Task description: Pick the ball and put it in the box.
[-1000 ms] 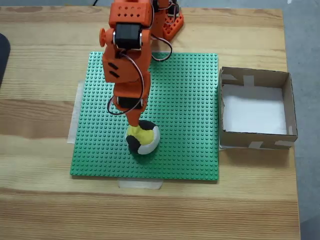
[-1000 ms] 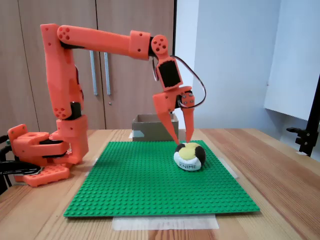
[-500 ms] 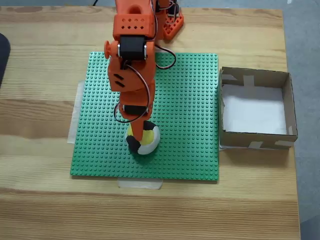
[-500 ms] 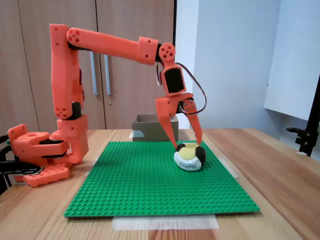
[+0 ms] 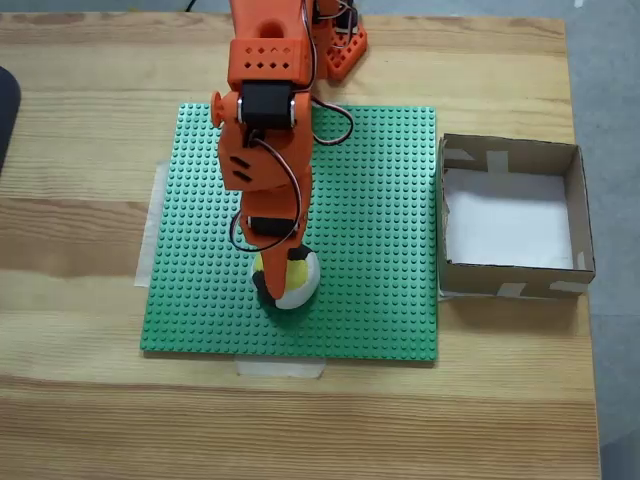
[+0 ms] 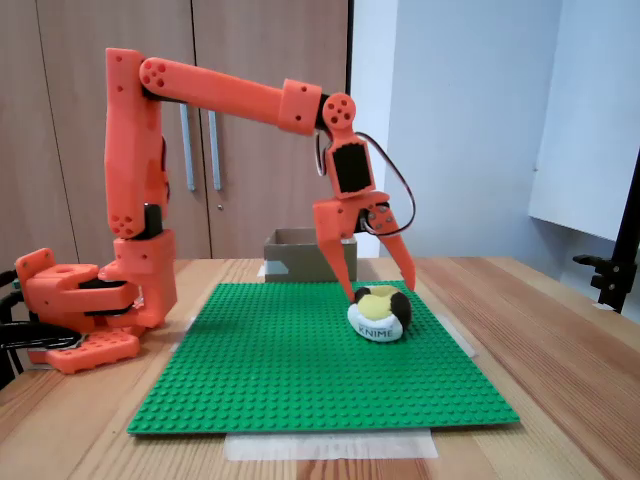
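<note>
Orange arm's hand [image 6: 384, 289] straddles the ball [image 6: 379, 313] with fingers spread apart, one tip on each side, on a green studded baseplate [image 5: 380, 200] atop the wooden desk [image 5: 90, 110]. In the top-down fixed view, the box [image 5: 578, 215] sits just beside the baseplate's right edge.

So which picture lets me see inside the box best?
The fixed view from above: you look straight down into the box, so its white bottom, all four brown walls and the tape at its corners show. The fixed view from the side shows just part of the box, one brown wall and the rim, behind the gripper.
</note>
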`<action>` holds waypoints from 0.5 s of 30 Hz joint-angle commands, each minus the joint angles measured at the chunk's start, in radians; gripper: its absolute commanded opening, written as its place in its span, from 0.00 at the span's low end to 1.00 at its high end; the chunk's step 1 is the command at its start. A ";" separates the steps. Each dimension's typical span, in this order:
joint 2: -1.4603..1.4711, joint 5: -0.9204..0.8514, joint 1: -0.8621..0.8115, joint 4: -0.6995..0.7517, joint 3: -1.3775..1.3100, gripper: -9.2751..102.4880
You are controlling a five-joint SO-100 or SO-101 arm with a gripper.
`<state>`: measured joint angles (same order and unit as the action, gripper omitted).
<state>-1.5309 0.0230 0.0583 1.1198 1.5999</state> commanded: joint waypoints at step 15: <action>0.018 0.028 -0.011 -0.087 0.005 0.38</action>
<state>-1.5048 0.0430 0.0537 1.0462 1.6107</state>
